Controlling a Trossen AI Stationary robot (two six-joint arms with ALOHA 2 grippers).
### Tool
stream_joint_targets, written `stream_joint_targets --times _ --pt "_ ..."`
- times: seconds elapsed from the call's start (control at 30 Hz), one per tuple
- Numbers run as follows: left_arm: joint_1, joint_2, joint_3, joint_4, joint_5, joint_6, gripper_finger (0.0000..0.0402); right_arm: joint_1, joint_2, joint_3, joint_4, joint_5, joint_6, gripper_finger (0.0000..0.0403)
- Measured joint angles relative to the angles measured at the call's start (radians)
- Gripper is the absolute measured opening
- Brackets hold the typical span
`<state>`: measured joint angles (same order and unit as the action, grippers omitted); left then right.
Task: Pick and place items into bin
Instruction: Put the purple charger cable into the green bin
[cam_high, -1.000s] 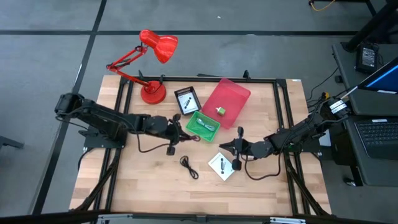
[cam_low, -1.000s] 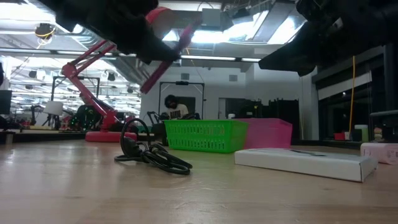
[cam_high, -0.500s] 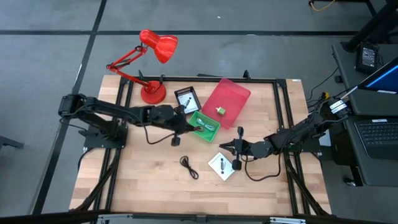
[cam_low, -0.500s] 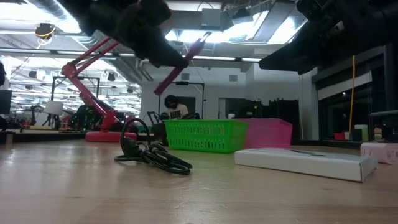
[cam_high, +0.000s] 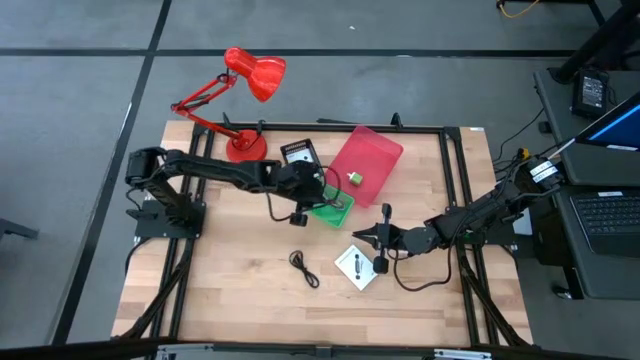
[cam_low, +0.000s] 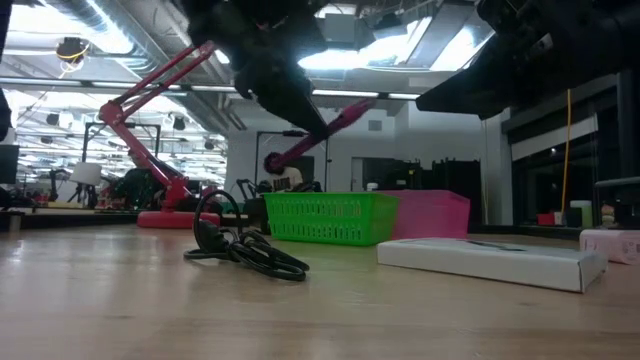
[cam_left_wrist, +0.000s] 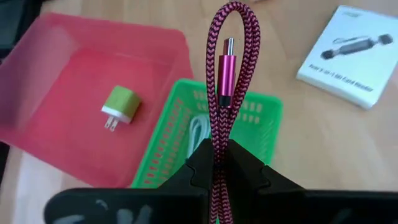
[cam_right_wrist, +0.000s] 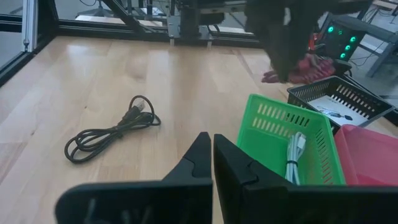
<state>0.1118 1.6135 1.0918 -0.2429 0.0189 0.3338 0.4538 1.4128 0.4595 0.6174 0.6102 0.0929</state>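
The maroon cable (cam_left_wrist: 227, 81) was braided, pink-and-dark in weave, doubled into a loop with a metal-tipped plug hanging in the middle of it. The left gripper (cam_left_wrist: 219, 171) was clamped narrowly on the loop's two strands and held it in the air above the green basket (cam_high: 330, 205). That basket had slotted walls and a white cable (cam_right_wrist: 293, 152) lying inside. Touching the basket on its far side sat the pink bin (cam_high: 362, 163), holding a small green plug (cam_left_wrist: 120, 106). A dark tray (cam_high: 299, 161) with a white card in it stood just beside the basket, toward the red lamp (cam_high: 245, 105).

The right gripper (cam_right_wrist: 212, 152) hung fully closed and empty, well above the tabletop (cam_high: 230, 290), near the basket's front side. A coiled black cable (cam_high: 303, 267) and a white box (cam_high: 357, 267) lay in front of the basket, apart from each other. Bare wood stretched from there to the tabletop's front edge.
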Motion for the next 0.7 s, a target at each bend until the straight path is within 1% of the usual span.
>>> stream_joint_targets --times 0.2,0.33,0.7 --pt "0.043 0.061 0.068 -0.031 0.026 0.002 0.0015 0.000 0.000 0.000 -0.002 0.000 -0.024 0.0000" --pt "0.057 0.096 0.068 -0.031 0.030 0.002 0.0015 0.000 0.000 0.000 -0.001 0.000 -0.041 0.0000" --pt "0.059 0.125 0.067 -0.049 0.032 -0.031 0.0016 0.000 0.000 0.000 -0.002 0.000 -0.056 0.0000"
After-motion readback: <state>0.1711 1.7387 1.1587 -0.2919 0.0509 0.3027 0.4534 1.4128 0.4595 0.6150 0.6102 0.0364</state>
